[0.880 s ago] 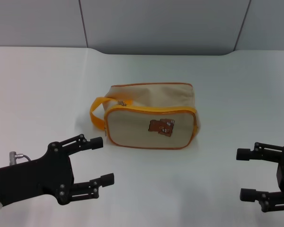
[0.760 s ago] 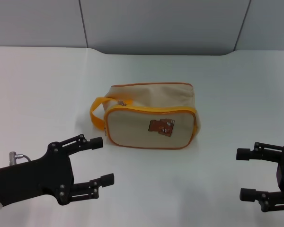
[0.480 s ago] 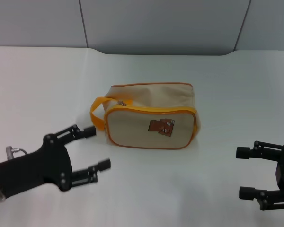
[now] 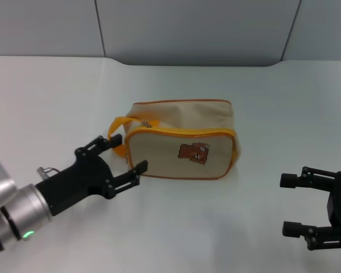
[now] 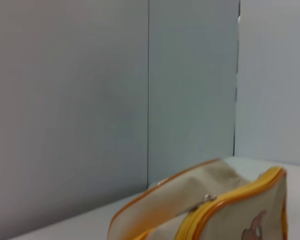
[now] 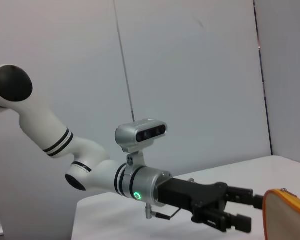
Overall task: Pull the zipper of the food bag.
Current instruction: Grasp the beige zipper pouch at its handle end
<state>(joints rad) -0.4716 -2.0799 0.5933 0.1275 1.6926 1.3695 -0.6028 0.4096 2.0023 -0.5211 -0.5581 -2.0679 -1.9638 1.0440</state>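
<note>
The left end effector [image 4: 127, 154] is hanging with its fingers spread wide, just beside the handle end of the food bag [image 4: 182, 139], which is sitting on the table [image 4: 45, 96]. It should be aiming for the tiny pull tab of the zipper [image 4: 147, 124] up top, not the orange handle [image 4: 118, 133]. The right end effector [image 4: 290, 205] is waiting wide apart too, well off to the side

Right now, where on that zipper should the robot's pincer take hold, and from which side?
Probably the small metal pull tab of the zipper, near the orange handle at the food bag's left end. The open left pincer is already beside that end; coming level from the left side looks best.
</note>
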